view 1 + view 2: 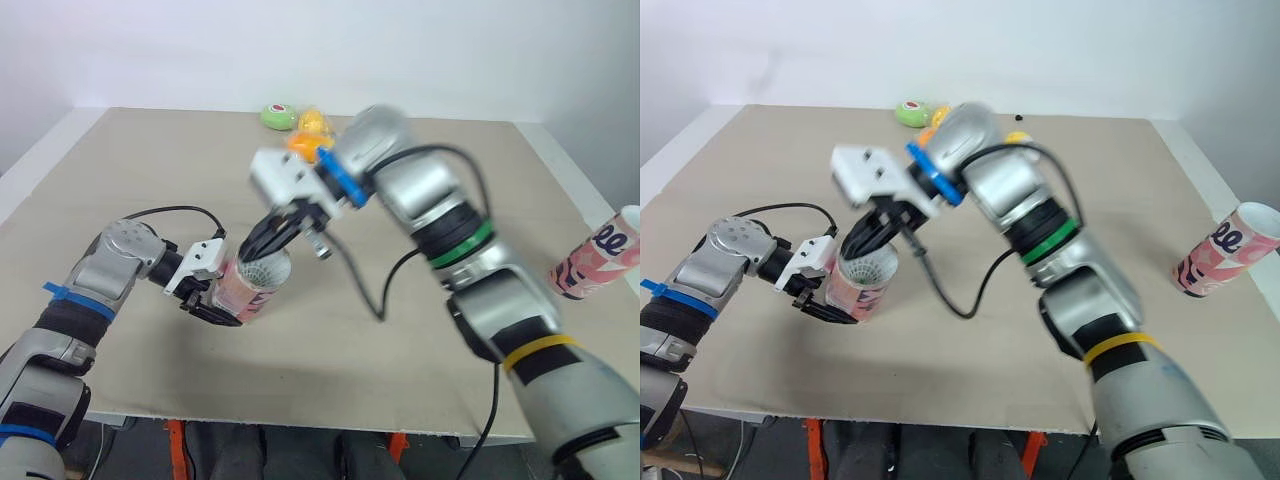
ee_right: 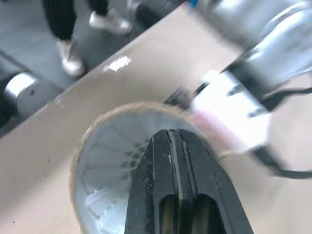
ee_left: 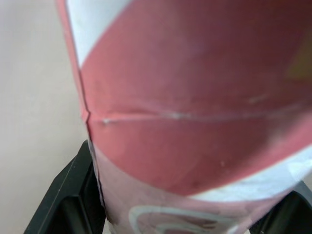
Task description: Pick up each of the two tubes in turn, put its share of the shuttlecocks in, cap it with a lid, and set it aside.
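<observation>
Your left hand (image 1: 214,303) grips the tube (image 1: 248,288); steady it. Your right hand (image 2: 171,141) is clenched empty: press the shuttlecock (image 2: 107,161) straight down.

Bright, even light fell from above onto the table (image 1: 130,170), leaving only soft, faint shadows under the tube (image 1: 255,285). Glare sat on the right arm (image 1: 420,190); motion blurred its upper joint.
</observation>
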Motion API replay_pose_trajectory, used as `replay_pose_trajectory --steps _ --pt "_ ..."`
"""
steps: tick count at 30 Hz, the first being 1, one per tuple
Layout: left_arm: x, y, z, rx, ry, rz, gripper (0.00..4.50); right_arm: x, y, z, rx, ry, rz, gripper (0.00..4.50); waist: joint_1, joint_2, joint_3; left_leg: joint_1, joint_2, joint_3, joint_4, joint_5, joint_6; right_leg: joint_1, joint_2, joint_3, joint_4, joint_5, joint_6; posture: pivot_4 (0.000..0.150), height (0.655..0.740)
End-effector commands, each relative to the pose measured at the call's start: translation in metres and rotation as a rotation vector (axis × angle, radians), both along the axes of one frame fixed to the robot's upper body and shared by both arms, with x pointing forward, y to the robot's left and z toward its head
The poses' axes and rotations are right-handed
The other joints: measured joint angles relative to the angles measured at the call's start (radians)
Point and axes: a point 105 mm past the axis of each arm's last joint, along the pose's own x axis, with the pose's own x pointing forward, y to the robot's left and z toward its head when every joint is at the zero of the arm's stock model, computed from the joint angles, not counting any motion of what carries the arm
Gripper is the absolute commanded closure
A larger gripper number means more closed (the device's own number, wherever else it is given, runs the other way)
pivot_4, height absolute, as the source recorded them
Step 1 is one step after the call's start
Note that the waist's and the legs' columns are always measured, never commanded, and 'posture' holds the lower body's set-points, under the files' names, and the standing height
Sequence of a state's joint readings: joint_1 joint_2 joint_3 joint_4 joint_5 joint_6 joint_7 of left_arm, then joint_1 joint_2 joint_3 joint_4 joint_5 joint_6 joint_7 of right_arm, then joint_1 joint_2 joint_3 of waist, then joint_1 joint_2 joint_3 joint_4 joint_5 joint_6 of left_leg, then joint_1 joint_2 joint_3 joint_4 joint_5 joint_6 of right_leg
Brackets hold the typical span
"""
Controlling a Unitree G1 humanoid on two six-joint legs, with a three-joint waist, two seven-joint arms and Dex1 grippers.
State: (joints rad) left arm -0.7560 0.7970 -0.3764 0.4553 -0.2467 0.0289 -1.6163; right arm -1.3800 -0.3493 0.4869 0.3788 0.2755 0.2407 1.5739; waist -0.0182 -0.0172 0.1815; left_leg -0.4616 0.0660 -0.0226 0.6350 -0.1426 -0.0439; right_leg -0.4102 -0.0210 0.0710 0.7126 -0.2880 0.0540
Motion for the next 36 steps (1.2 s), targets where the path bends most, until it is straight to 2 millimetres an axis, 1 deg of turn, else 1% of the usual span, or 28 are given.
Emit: replay_pose_trajectory --steps 1,4,6,7,8,9,10,11,12,13,14,17,19,20,23,24,27,29,31,36 --pt "0.001 -0.006 0.006 -0.025 -0.028 -0.011 1.41 -0.02 -0.043 0.04 0.058 -0.056 0.046 4.45 0.001 -0.001 0.001 0.0 0.0 0.0 0.0 0.0 0.0 0.0 0.0 0.0 0.0 0.0 0.0 0.15 0.6917" --pt "0.001 -0.016 0.017 -0.116 -0.029 -0.019 1.41 -0.013 -0.083 0.04 0.042 -0.122 -0.081 4.45 0.0 -0.001 0.001 0.0 -0.001 0.0 -0.001 -0.001 -0.001 0.0 -0.002 -0.001 0.0 -0.002 -0.001 0.15 0.6917" --pt "0.0 -0.026 0.029 -0.2 -0.034 -0.027 1.41 -0.008 -0.104 0.04 0.052 -0.124 -0.181 4.45 0.0 -0.003 0.003 0.0 -0.001 0.0 -0.001 -0.001 -0.001 0.0 -0.002 -0.001 0.0 -0.002 -0.001 0.15 0.6917" --pt "0.0 -0.031 0.035 -0.246 -0.036 -0.03 1.41 -0.004 -0.115 0.038 0.057 -0.119 -0.242 3.99 -0.004 -0.003 0.003 -0.001 -0.002 0.001 -0.001 -0.001 -0.001 -0.001 -0.002 -0.001 -0.001 -0.002 0.0 0.15 0.6917" --pt "0.0 -0.038 0.042 -0.304 -0.035 -0.033 1.41 -0.002 -0.13 0.032 0.046 -0.1 -0.31 3.75 -0.009 -0.003 0.004 -0.001 -0.002 0.001 -0.001 -0.001 -0.001 -0.002 -0.002 0.0 -0.001 -0.002 0.0 0.15 0.6917" --pt "-0.001 -0.047 0.049 -0.369 -0.035 -0.033 1.41 -0.002 -0.147 0.02 0.012 -0.08 -0.374 3.63 -0.009 -0.003 0.004 -0.001 -0.001 0.002 -0.002 -0.001 -0.001 -0.003 -0.002 0.001 -0.001 -0.001 -0.001 0.15 0.6917" --pt "-0.001 -0.053 0.054 -0.417 -0.028 -0.03 1.41 -0.002 -0.161 0.009 -0.019 -0.067 -0.429 3.08 -0.002 -0.004 0.004 -0.002 -0.001 0.001 -0.003 -0.001 -0.001 -0.003 -0.002 0.0 -0.001 -0.002 -0.002 0.15 0.6917" --pt "-0.002 -0.058 0.056 -0.45 -0.014 -0.027 1.41 -0.002 -0.173 0.0 -0.046 -0.054 -0.476 2.67 0.002 -0.005 0.004 -0.002 -0.001 0.0 -0.003 -0.001 -0.001 -0.001 -0.002 -0.001 -0.001 -0.004 -0.001 0.15 0.6917" --pt "-0.003 -0.062 0.056 -0.47 -0.003 -0.023 1.41 -0.004 -0.182 -0.007 -0.069 -0.041 -0.511 2.19 0.001 -0.005 0.004 -0.002 -0.002 0.0 -0.003 -0.001 -0.001 0.0 -0.003 -0.004 -0.001 -0.005 -0.001 0.15 0.6917" --pt "-0.003 -0.064 0.055 -0.478 0.005 -0.019 1.41 -0.005 -0.187 -0.011 -0.079 -0.034 -0.531 1.82 -0.002 -0.003 0.005 -0.002 -0.002 0.001 -0.003 -0.002 -0.002 0.0 -0.003 -0.002 -0.001 -0.005 0.0 0.15 0.6917" --pt "-0.004 -0.07 0.05 -0.495 0.011 -0.013 1.41 -0.006 -0.2 -0.022 -0.123 -0.014 -0.577 1.32 -0.008 -0.001 0.006 -0.002 -0.003 0.003 -0.003 -0.002 -0.001 -0.001 -0.004 0.0 -0.001 -0.005 0.0 0.15 0.6917" --pt "-0.007 -0.087 0.039 -0.54 0.036 -0.002 1.41 -0.008 -0.233 -0.048 -0.225 0.045 -0.692 1.32 -0.012 0.002 0.007 -0.001 -0.003 0.004 -0.003 -0.003 0.0 0.0 -0.004 0.001 -0.001 -0.006 0.001 0.15 0.6917" --pt "-0.01 -0.097 0.032 -0.555 0.058 -0.001 1.41 -0.008 -0.253 -0.06 -0.272 0.076 -0.765 1.32 -0.015 0.002 0.007 -0.001 -0.003 0.004 -0.003 -0.003 0.001 0.0 -0.004 0.001 -0.001 -0.006 0.001 0.15 0.6917" --pt "-0.011 -0.099 0.03 -0.556 0.065 -0.003 1.41 -0.009 -0.259 -0.064 -0.287 0.086 -0.786 1.32 -0.015 0.002 0.007 0.0 -0.003 0.003 -0.003 -0.003 0.001 0.0 -0.003 0.001 -0.001 -0.006 0.001 0.15 0.6917" --pt "-0.013 -0.115 0.008 -0.519 0.073 -0.009 1.41 -0.009 -0.295 -0.083 -0.388 0.083 -0.896 1.32 -0.014 0.003 0.007 0.001 -0.003 0.003 -0.001 -0.003 0.001 0.001 -0.003 0.001 -0.002 -0.006 0.004 0.15 0.6917" --pt "-0.013 -0.12 0.002 -0.511 0.072 -0.01 1.41 -0.009 -0.302 -0.086 -0.401 0.088 -0.922 1.32 -0.014 0.003 0.007 0.001 -0.003 0.003 -0.001 -0.003 0.0 0.002 -0.004 0.001 -0.002 -0.006 0.006 0.15 0.6917" --pt "-0.014 -0.128 -0.008 -0.496 0.072 -0.011 1.41 -0.01 -0.311 -0.092 -0.401 0.113 -0.961 1.32 -0.015 0.003 0.007 0.001 -0.004 0.005 0.001 -0.003 0.0 0.003 -0.004 0.003 -0.003 -0.005 0.01 0.15 0.6917" --pt "-0.017 -0.13 -0.019 -0.458 0.078 -0.031 1.41 -0.009 -0.321 -0.102 -0.43 0.123 -0.997 1.32 -0.016 0.003 0.007 0.001 -0.004 0.005 0.001 -0.003 0.0 0.003 -0.004 0.004 -0.003 -0.004 0.01 0.15 0.6917" --pt "-0.018 -0.13 -0.028 -0.427 0.065 -0.046 1.41 -0.006 -0.326 -0.108 -0.436 0.121 -1.025 1.32 -0.016 0.003 0.007 0.001 -0.004 0.005 0.001 -0.002 0.0 0.002 -0.004 0.004 -0.003 -0.004 0.009 0.15 0.6917" --pt "-0.016 -0.132 -0.032 -0.428 0.051 -0.055 1.41 0.005 -0.328 -0.11 -0.387 0.128 -1.071 1.32 -0.016 0.004 0.007 0.002 -0.004 0.006 0.001 -0.002 0.0 0.003 -0.004 0.004 -0.003 -0.004 0.01 0.15 0.6917"
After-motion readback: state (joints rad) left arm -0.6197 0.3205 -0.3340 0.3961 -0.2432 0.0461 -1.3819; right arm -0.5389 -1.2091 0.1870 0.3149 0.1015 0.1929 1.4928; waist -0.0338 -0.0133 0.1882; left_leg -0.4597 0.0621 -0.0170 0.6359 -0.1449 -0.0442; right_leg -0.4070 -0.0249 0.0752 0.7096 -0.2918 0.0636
